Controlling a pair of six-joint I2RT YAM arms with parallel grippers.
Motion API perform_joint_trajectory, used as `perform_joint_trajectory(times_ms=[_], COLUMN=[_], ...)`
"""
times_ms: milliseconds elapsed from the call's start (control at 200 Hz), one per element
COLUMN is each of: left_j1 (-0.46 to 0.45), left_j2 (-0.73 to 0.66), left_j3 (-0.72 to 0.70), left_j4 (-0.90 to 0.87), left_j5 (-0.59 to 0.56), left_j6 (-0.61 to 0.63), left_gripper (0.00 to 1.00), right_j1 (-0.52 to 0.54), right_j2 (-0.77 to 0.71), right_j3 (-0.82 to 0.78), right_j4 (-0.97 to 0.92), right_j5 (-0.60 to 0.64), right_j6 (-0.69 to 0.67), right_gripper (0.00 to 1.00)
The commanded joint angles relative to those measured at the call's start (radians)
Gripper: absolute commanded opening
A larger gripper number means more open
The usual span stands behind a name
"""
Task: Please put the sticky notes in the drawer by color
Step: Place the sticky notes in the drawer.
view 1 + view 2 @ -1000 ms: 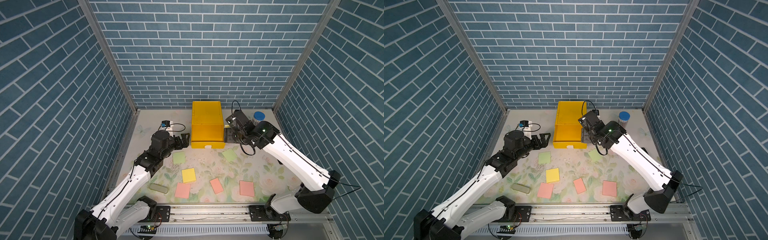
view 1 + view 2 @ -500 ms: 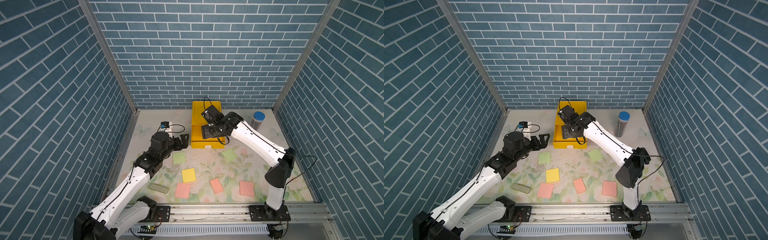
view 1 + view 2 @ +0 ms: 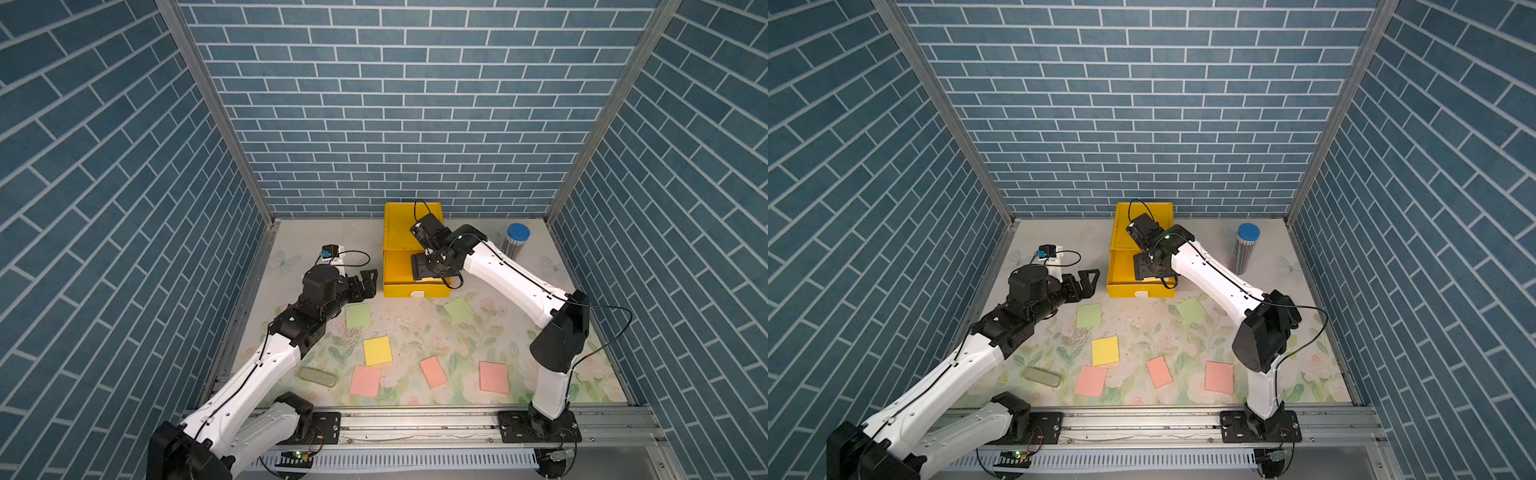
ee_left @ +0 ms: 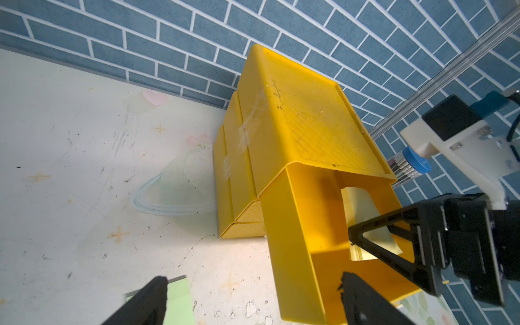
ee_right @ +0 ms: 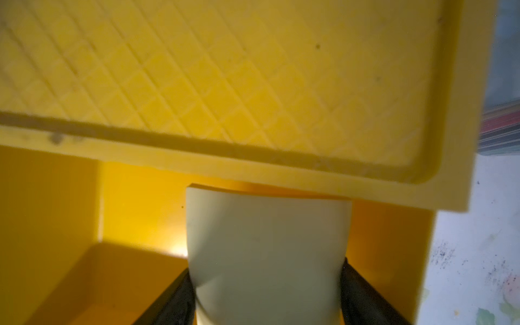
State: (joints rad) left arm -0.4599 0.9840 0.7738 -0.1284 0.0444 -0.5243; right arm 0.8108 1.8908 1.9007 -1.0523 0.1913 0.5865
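From my station I see the right pincer [image 5: 264, 281] reaching into the pulled-out top drawer [image 3: 395, 276] of the yellow cabinet [image 3: 401, 226], which stands at the back of the tabletop [image 3: 307, 245]. A pale yellow sticky note [image 5: 267, 239] is bowed between its fingers with both side edges pressed against them, so I read it as gripped, down inside the drawer. The left pincer [image 3: 374, 284] hangs wide open with nothing in it, just left of the cabinet and near a green note [image 3: 358, 315]. A second green note [image 3: 459, 309] lies in front of the cabinet's right corner. Nearer me lie a yellow note [image 3: 377, 351] and three pink notes [image 3: 365, 380] [image 3: 433, 372] [image 3: 493, 377] in a loose row, all flat and apart. A grey-green case [image 3: 318, 377] sits left of the pink ones, and a blue-capped cylinder [image 3: 515, 241] stands right of the cabinet.
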Motion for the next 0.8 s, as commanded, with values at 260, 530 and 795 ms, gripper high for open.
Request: perform_joint_trajectory(times_ms=[260, 530, 795], left_j1=[-0.006, -0.022, -0.188], left_j2=[-0.022, -0.023, -0.111], left_j3=[0.002, -0.01, -0.093], left_j4=[-0.08, -0.233, -0.422], left_j5=[-0.056, -0.042, -0.128], left_j6=[0.005, -0.021, -0.207], left_gripper=[1.0, 1.0, 1.0], right_j1=[0.002, 0.009, 0.005], right_j2=[-0.002, -0.073, -0.323], right_j3=[0.029, 0.026, -0.12], right_j4=[-0.008, 0.041, 0.135], right_j5=[0.009, -0.038, -0.058], right_j6=[-0.027, -0.041, -0.06], right_gripper=[0.89, 0.9, 0.89])
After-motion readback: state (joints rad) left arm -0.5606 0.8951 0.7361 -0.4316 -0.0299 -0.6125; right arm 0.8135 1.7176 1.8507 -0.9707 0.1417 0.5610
